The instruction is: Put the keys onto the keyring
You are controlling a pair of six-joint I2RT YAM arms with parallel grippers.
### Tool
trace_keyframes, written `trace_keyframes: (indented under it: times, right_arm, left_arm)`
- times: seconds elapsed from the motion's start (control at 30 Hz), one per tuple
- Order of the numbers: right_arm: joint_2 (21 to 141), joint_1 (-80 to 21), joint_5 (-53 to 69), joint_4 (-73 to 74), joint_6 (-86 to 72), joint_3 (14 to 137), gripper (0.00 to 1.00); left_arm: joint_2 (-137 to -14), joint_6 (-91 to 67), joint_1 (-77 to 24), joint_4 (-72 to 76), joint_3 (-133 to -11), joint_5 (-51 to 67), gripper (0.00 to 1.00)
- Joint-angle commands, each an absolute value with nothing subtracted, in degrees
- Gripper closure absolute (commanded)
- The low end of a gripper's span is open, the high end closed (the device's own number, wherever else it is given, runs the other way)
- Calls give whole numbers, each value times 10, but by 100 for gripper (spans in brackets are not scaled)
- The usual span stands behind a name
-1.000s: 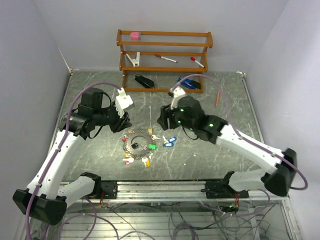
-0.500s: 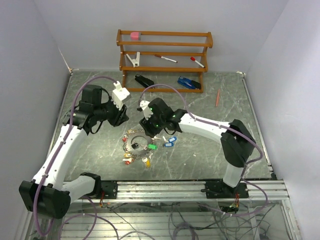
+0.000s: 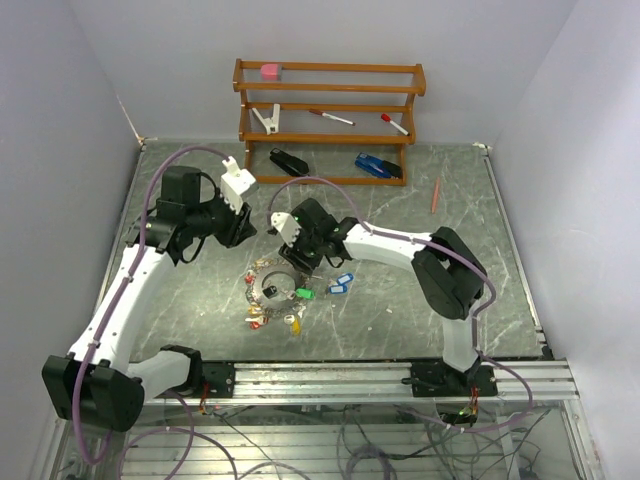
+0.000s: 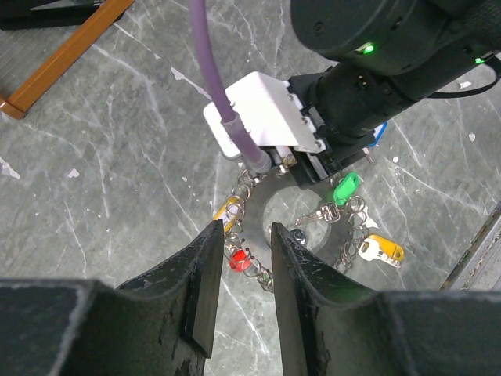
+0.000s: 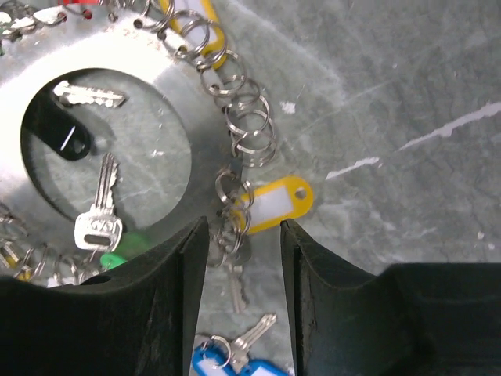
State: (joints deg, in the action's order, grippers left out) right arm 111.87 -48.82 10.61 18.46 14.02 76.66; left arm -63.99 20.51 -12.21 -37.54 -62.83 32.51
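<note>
Your right gripper [image 3: 293, 258] has swung left from mid-frame since a second ago. It now hangs over the upper-right edge of the large silvery ridged metal keyring [image 3: 270, 286], which lies at the centre of the top view. The jaws stand parted, straddling a small silver key [image 5: 275, 202] without pinching it. Your left gripper [image 3: 243, 227] has barely shifted, at the ring's upper left, with its jaws slightly apart and nothing between them.
</note>
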Motion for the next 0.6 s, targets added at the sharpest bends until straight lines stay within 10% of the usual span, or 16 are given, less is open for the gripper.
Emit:
trace_keyframes:
  times: [0.0,0.57]
  right_arm:
    - [1146,-486,119,160,168,802,59]
    - [1183,-486,124,169,174,809,69]
  left_arm:
    - [-649,200,-115,-352,-629,343,59]
    - [-658,208,-105,-355,-636,357,60]
